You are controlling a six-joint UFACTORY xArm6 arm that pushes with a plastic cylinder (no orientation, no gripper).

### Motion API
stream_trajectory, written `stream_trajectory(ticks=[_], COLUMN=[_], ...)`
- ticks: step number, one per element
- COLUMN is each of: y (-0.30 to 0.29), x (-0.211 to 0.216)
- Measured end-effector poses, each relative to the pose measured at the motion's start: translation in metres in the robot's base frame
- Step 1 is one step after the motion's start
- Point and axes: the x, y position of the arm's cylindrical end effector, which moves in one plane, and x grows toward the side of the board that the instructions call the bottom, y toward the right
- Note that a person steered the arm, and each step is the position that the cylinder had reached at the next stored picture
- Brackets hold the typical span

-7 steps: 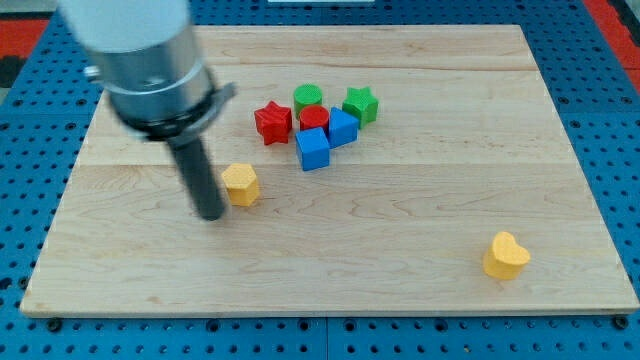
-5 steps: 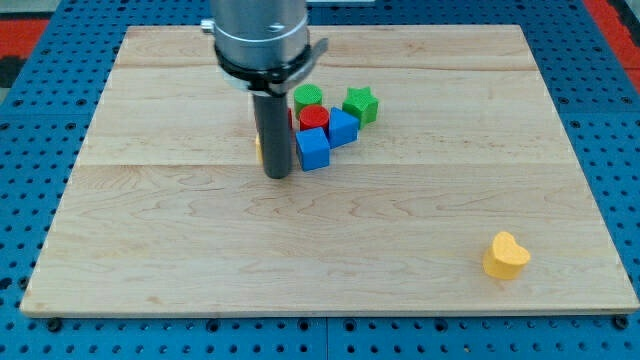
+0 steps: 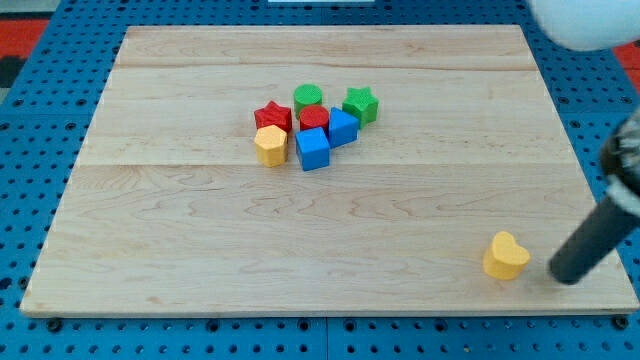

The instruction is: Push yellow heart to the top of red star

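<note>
The yellow heart [image 3: 506, 256] lies near the board's bottom right corner. My tip [image 3: 567, 275] is moving low over the board just to the heart's right, a small gap apart. The red star [image 3: 272, 116] sits in a cluster at the upper middle, far up and left of the heart. A yellow hexagon [image 3: 270, 145] touches the star's lower edge.
The cluster also holds a green cylinder [image 3: 309, 97], a red cylinder [image 3: 314, 119], a green star [image 3: 360, 104], a blue cube and a blue triangle [image 3: 312, 149] [image 3: 343, 127]. The board's right edge [image 3: 597, 200] is close to my tip.
My tip swept from the left of the yellow hexagon, pushed it up-right against the red star, then crossed to the right of the yellow heart. The heart has not moved.
</note>
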Motion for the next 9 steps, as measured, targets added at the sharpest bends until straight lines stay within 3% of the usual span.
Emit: stream_trajectory(ticks=[1, 2, 3, 4, 5, 7, 9], y=[-0.087, -0.222, -0.270, -0.276, -0.347, -0.320, -0.356], x=[-0.047, -0.073, -0.074, -0.019, -0.004, -0.109, -0.173])
